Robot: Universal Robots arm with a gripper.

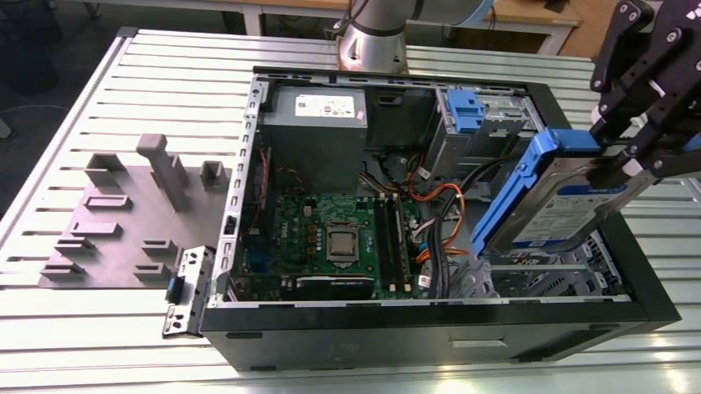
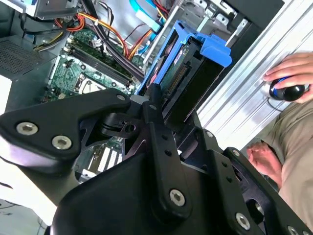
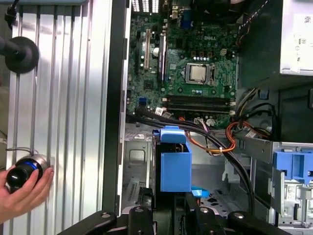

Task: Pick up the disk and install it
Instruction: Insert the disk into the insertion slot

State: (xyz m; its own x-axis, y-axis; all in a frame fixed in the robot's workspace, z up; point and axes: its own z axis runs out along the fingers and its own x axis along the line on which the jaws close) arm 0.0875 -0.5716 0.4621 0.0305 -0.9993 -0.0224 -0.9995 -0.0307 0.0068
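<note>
Disk (image 1: 561, 209) clamped in the gripper (image 1: 626, 160), long axis steeply tilted, lower end just above the drive bay (image 1: 542, 275) in the open case (image 1: 438, 320) corner.

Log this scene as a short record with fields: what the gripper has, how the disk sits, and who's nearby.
gripper: shut on the disk
disk pose: tilted, held over the drive cage, not seated
case: open, motherboard exposed
person: hand on a black knob beside the case
</note>
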